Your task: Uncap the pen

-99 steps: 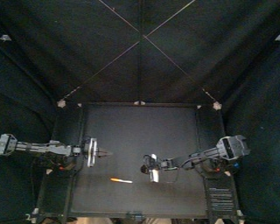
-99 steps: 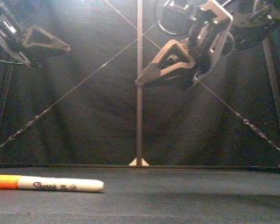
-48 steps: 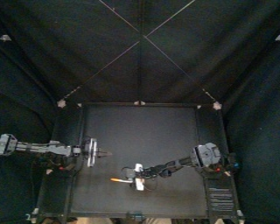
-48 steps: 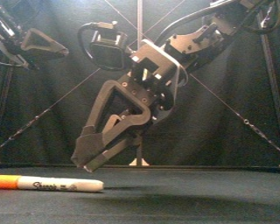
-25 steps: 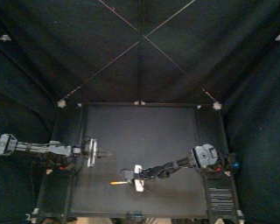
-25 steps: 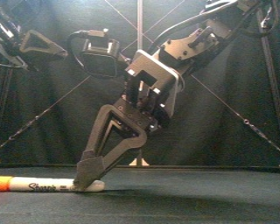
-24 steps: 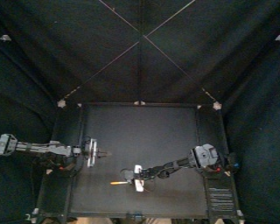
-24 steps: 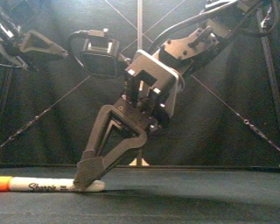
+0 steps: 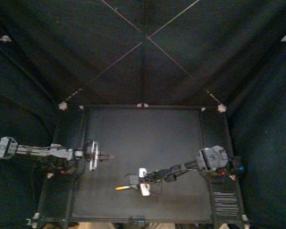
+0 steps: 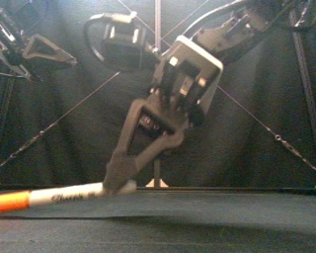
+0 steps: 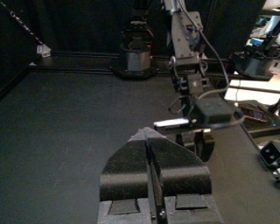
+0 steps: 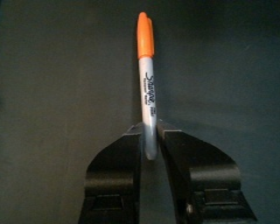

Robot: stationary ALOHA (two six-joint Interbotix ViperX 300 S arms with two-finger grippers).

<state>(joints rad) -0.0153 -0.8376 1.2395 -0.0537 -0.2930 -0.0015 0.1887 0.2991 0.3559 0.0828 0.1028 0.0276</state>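
Right gripper clenched on the pen near the tabletop's front edge; front view alone shows it tilted; left gripper closed, empty.

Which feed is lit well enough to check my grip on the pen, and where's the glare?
Right wrist view: best; the pen is evenly lit against the dark table, print readable, barrel between the right gripper's jaws. Front view: overhead light glares behind that gripper. Left wrist view: the right gripper's bracket flares bright. Top view: dim, pen barely shows.
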